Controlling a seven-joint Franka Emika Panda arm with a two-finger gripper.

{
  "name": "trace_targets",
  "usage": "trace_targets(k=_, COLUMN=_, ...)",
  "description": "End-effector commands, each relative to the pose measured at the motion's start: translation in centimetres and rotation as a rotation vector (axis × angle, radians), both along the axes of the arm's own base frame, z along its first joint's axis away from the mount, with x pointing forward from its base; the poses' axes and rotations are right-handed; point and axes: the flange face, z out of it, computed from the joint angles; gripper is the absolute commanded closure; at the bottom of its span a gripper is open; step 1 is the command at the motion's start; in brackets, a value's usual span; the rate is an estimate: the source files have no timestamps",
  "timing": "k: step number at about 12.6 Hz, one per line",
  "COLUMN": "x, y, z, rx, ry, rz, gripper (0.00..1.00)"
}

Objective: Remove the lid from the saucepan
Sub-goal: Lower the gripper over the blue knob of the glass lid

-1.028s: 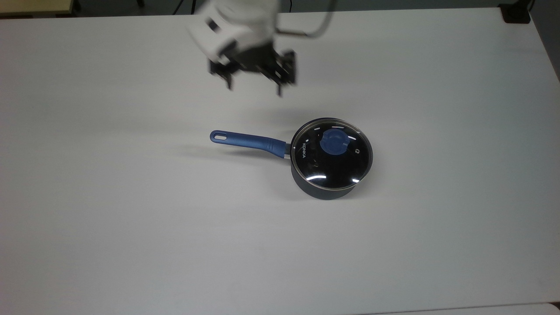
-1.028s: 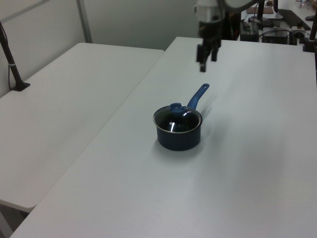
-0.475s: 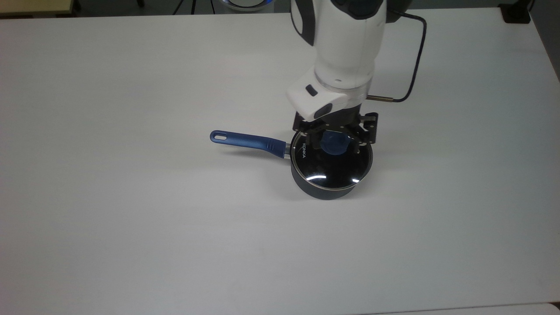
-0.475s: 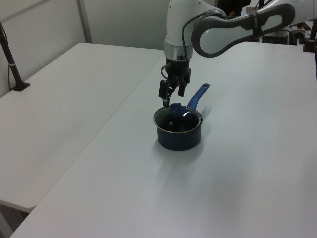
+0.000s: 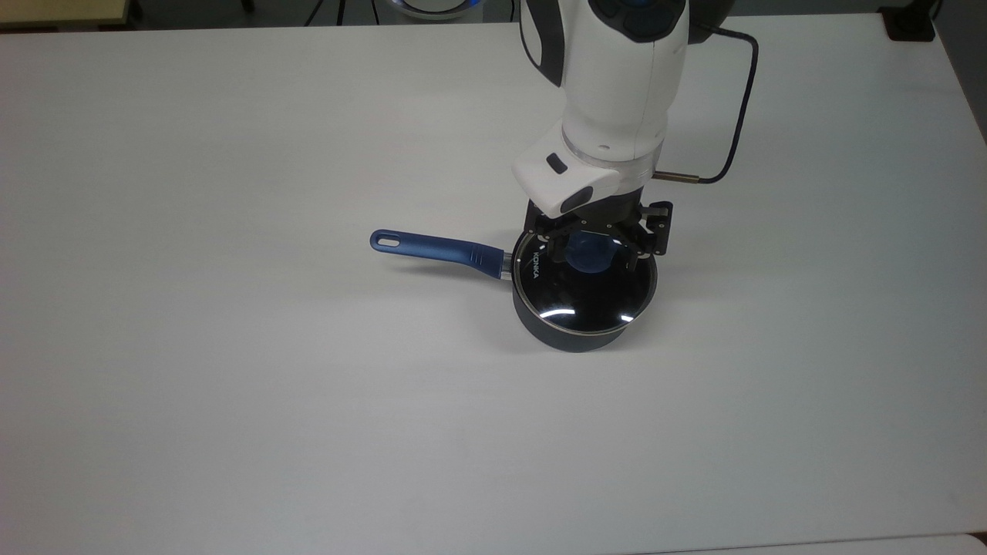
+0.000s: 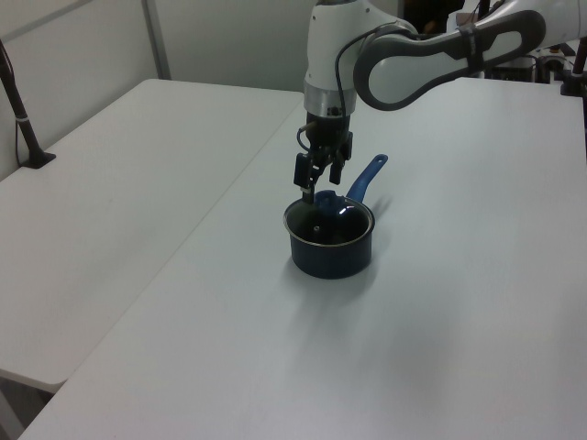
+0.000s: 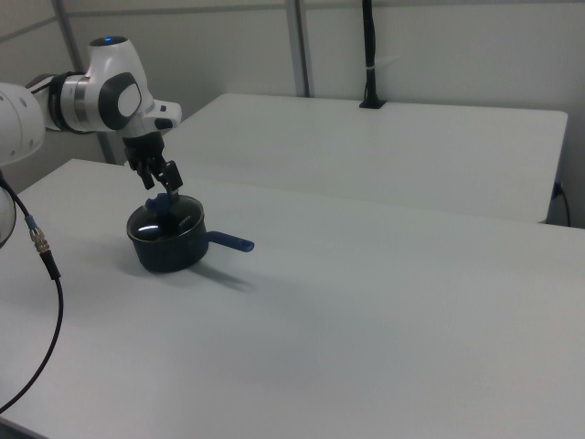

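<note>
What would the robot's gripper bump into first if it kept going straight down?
Probably the lid: the gripper points down with open jaws either side of the blue knob, so the fingertips would likely meet the glass. Depth is hard to judge.

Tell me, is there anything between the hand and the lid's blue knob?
Nothing visible is in the way. The hand is directly over the lid, open, with a finger on each side of the blue knob. The lid sits on the saucepan.
</note>
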Motion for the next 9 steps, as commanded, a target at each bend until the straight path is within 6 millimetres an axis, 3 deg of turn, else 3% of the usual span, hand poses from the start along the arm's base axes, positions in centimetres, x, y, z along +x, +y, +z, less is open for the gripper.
trace_targets(k=1, x=-0.2, y=0.5, z=-0.4, rx=0.006, ry=0.006, rz=-0.014, gripper=0.10)
trace_targets(k=4, x=-0.5, y=1.4, z=-1.3, rx=0.003, ry=0.018, rz=0.001, gripper=0.15)
trace_targets(k=6, x=-0.7, y=1.9, z=-1.5, rx=-0.016, ry=0.017, rz=0.018, gripper=0.24)
trace_targets(k=9, x=-1.0, y=2.1, z=-2.3, rx=-0.033, ry=0.032, rz=0.031, gripper=0.51)
